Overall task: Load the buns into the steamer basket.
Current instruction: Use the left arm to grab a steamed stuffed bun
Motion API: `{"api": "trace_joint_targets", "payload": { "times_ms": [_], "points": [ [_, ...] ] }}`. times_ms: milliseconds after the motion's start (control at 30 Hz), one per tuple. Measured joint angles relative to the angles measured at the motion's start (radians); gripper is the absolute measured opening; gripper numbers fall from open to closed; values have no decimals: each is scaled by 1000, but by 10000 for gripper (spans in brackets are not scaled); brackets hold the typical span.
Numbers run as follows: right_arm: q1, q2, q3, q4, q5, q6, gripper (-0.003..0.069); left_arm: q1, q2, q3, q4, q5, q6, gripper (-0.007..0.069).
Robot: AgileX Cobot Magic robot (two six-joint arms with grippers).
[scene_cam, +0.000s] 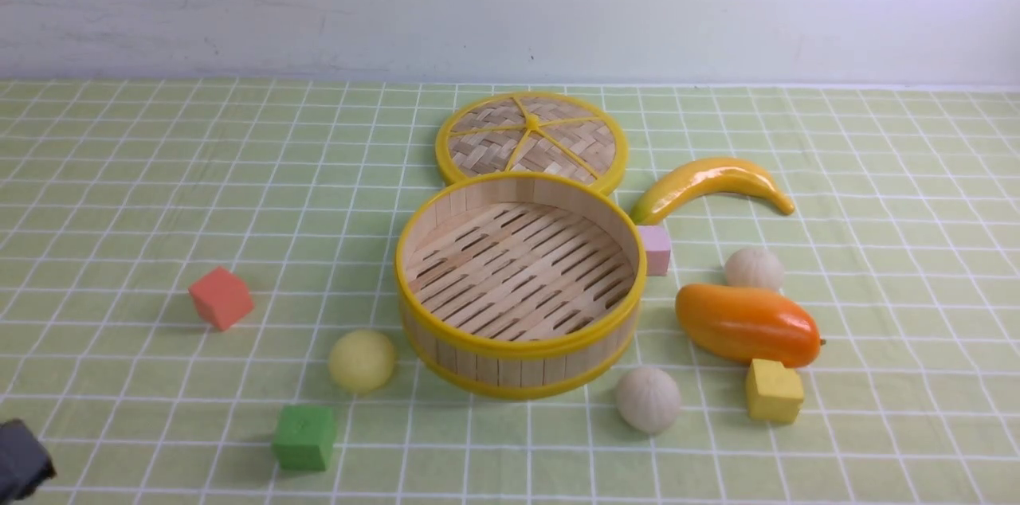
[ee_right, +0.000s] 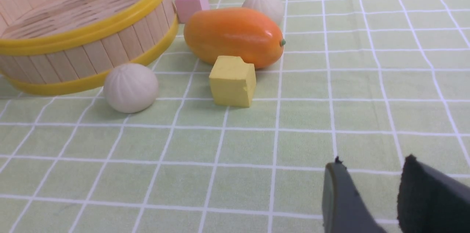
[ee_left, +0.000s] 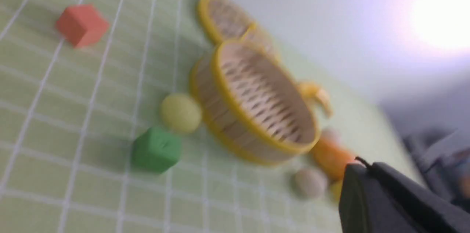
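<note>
Lower-left in the front view, the left claw (scene_cam: 22,459) barely shows; I cannot tell its grip. Right claw (ee_right: 372,160) is released, empty. Mid-frame on the counter (scene_cam: 119,194) sits the empty steamer basket (scene_cam: 518,347). Just beside it are the yellow bun (scene_cam: 362,362), lower left, and the near pleated bun (scene_cam: 648,399), lower right. The far pleated bun (scene_cam: 753,268) lies right, behind the mango (scene_cam: 747,324).
</note>
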Motion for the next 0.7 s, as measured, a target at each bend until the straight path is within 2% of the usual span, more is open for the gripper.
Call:
{"api": "trace_joint_targets", "payload": {
  "times_ms": [33,67,100,167,333,400,500,533,567,700],
  "points": [
    [0,0,0,0,0,0,239,0,34,-10,8,16,19,-13],
    [0,0,0,0,0,0,239,-1,153,-72,35,121,86,-13],
    [0,0,0,0,0,0,239,-1,169,-89,38,148,95,-13],
    [0,0,0,0,0,0,239,-3,372,-169,68,246,184,-13],
    [0,0,0,0,0,0,239,-19,725,-296,68,238,331,-13],
    [0,0,0,0,0,0,239,-71,831,-344,68,214,354,-13],
    [0,0,0,0,0,0,239,-212,970,-424,94,195,364,-13],
    [0,0,0,0,0,0,239,-221,986,-430,103,195,364,-13],
    [0,0,0,0,0,0,239,-292,1058,-489,155,202,354,-13],
    [0,0,0,0,0,0,239,-325,1189,-608,256,215,326,-13]
  ]
}}
